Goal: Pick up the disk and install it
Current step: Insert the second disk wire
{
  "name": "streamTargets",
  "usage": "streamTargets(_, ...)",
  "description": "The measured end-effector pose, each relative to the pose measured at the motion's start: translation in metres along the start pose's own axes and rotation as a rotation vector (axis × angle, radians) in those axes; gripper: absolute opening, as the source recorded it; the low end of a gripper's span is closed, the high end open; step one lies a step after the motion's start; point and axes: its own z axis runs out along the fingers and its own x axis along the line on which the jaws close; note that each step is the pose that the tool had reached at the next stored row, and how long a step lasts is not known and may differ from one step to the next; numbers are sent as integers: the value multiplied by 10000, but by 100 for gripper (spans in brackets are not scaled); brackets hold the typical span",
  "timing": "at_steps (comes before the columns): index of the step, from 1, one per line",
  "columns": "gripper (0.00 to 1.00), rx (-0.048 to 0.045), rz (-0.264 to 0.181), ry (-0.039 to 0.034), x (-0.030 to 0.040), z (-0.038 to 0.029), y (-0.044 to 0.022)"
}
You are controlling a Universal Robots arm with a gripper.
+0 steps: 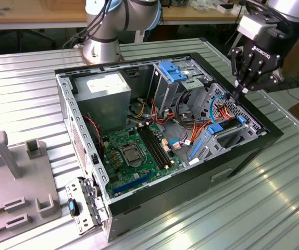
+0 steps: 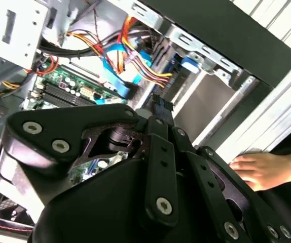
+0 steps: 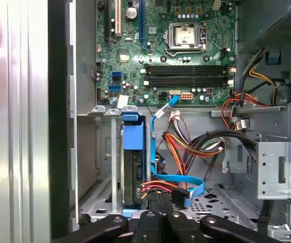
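- Gripper [image 1: 239,94]: black linkage fingers drawn together into one narrow tip, clamped on nothing as far as can be seen. The tip is above the drive cage at the end of the computer case [image 1: 191,182] on the exterior view's right.
- Disk [image 3: 134,172]: stands on edge inside the cage. It is a flat dark grey metal slab framed by bright blue plastic rails, its blue end tab towards the motherboard [image 3: 176,45].
- Step in hand: judged to be installation, not pickup, since the disk already sits in its bay. The closed tip is above its cabled end, not in contact with it.
- Next move: any further seating calls for a straight push along the rails, kept clear of the wiring.
- Wiring: a flat, glossy blue data cable [image 3: 183,183] and a bundle of thin, flexible orange and yellow leads [image 3: 186,147] lie below the tip.
- Surroundings: perforated sheet-metal cage floor, ribbed aluminium table [image 1: 243,208], and a person's hand [image 2: 262,169] resting beside the case.
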Motion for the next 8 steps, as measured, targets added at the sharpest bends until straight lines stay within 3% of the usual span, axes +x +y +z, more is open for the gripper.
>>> streamTargets(1,11,-1,-1,44,-45,-2,0)
streamTargets(4,11,-12,-6,286,-229,-12,-5)
streamTargets(6,11,-19,-11,424,-250,-13,-11)
streamTargets(8,11,-21,-10,472,-252,-13,-11)
